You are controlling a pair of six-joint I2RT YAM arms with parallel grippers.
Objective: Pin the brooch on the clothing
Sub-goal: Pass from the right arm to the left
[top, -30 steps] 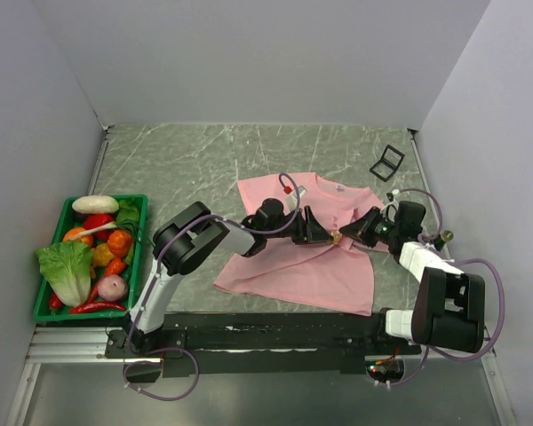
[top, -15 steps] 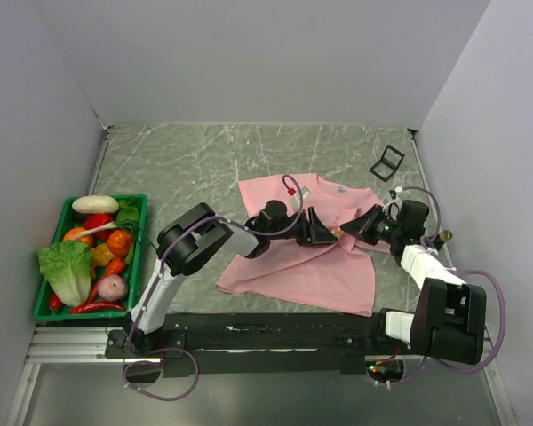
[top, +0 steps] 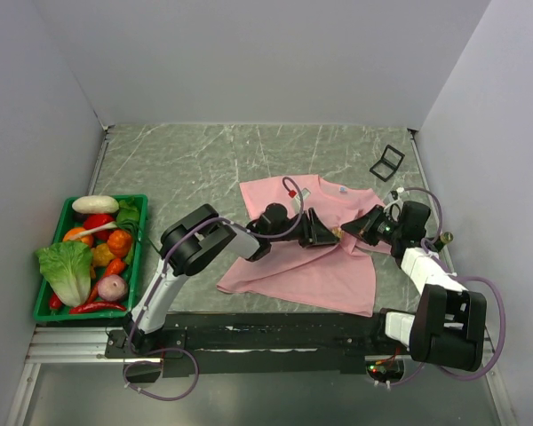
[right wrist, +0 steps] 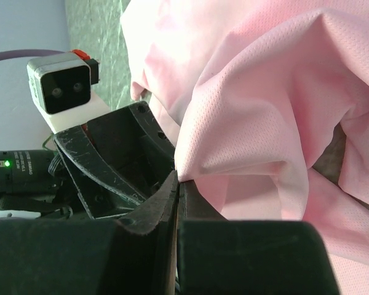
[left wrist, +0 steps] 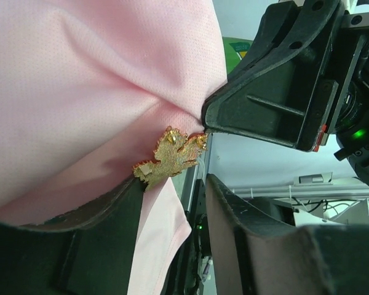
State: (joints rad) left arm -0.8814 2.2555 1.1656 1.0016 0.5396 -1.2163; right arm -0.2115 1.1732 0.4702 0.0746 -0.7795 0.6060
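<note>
**Top view.** We see the pink T-shirt [top: 293,271] spread on the marbled surface [top: 186,160]. Both arms meet over its right half, and a green crate [top: 143,266] of vegetables stands at the far left. The two pincers are too small here to judge.

**Left wrist view.** Only here do we see the brooch [left wrist: 171,155] clearly, as a gilt, jagged leaf lying against a bunched fold of the shirt. The left pincer [left wrist: 172,184] has its fingers apart, and one tip touches the leaf's lower corner. Whether the fingers clamp the leaf we cannot tell.

**Right wrist view.** The right pincer [right wrist: 177,178] is pressed together and nips a fold of the shirt. In the left wrist view its tip sits just beside the brooch.
</note>
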